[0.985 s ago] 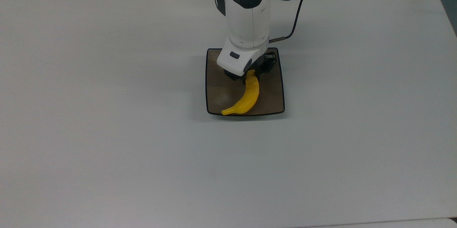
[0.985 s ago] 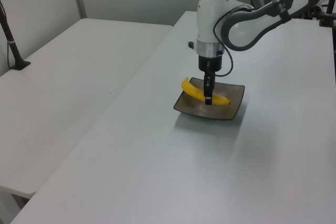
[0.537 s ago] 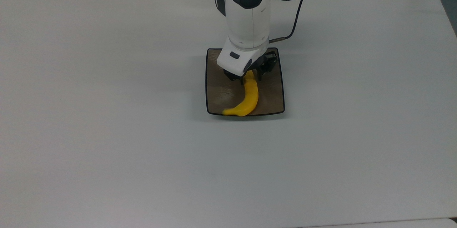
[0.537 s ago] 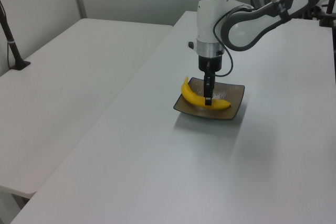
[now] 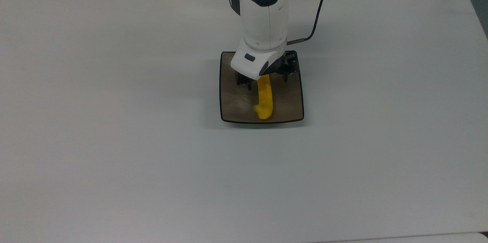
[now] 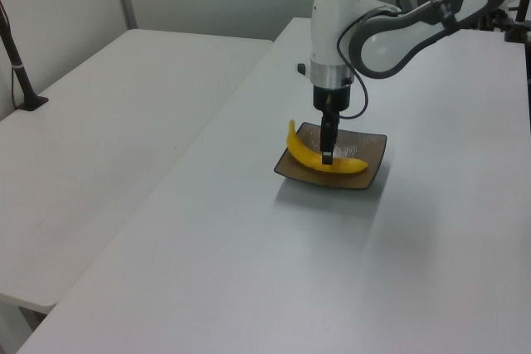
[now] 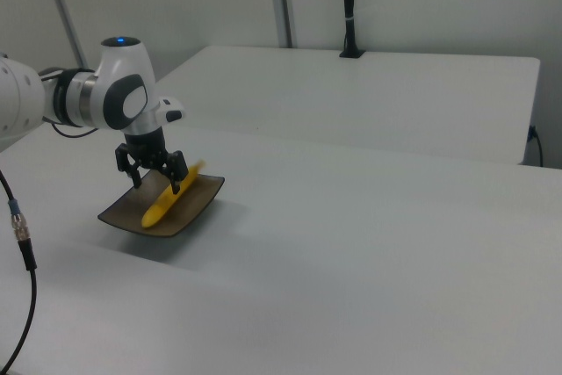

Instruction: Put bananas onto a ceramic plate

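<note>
Banana (image 5: 265, 98) | lies on square brown plate (image 5: 289, 100), 6 o'clock half | gripper (image 5: 263, 77) above, fingers apart, unloaded

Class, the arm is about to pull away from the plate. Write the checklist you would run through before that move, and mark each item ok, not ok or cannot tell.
1. Pincer open: ok. Its fingers stand apart, one on each side of the banana.
2. Banana on the ceramic plate: ok. In the top view it lies within the rim.
3. Fingers free of the banana: cannot tell. The arm hides the banana's upper end in the top view.
4. Plate flat on the table: ok. No edge looks lifted in the right view.
5. Wrist cable away from plate and banana: ok.
</note>
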